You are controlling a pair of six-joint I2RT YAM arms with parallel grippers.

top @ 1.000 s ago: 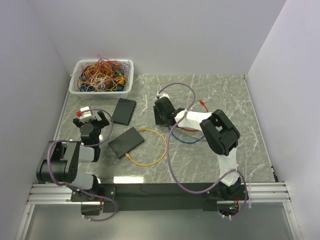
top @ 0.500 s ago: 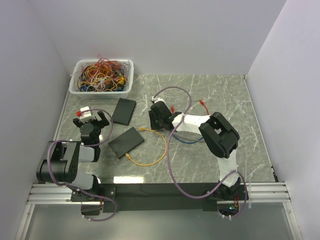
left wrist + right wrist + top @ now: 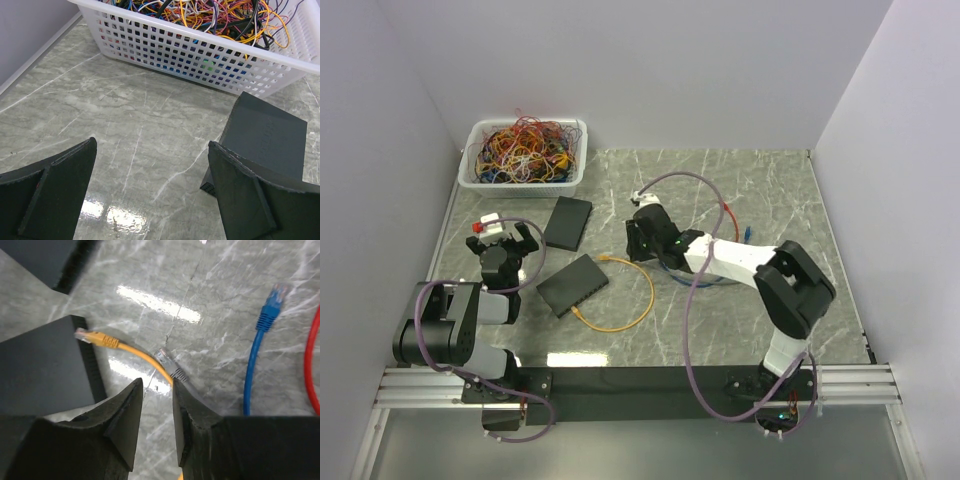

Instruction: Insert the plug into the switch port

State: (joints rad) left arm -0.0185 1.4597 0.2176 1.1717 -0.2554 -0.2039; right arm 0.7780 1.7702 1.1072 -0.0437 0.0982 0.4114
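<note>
Hovering over the yellow cable (image 3: 131, 351), the right gripper (image 3: 156, 385) had its fingers (image 3: 125, 415) drawn nearly together, leaving only a slim gap with marble showing through it. The cable ran down into that gap from the upper left of the wrist view, and nothing was clamped at the tips; whether it brushed either finger I could not tell. Its plug (image 3: 92, 336) lay free on the table (image 3: 125, 125), just beside the upper right corner of the switch (image 3: 40, 365), not seated in any port. A grey plug (image 3: 170, 366) rested against the cable just above the fingertips. To the right lay a blue cable (image 3: 260, 350) and, at the frame's edge, a red cable (image 3: 312, 355). In the overhead view the switch sat left of centre, the cable looping below and right of it. At the left of that view the left gripper (image 3: 152, 145) stood spread wide and empty, facing a second black box (image 3: 265, 135) and a white basket (image 3: 200, 55) full of tangled wires.
</note>
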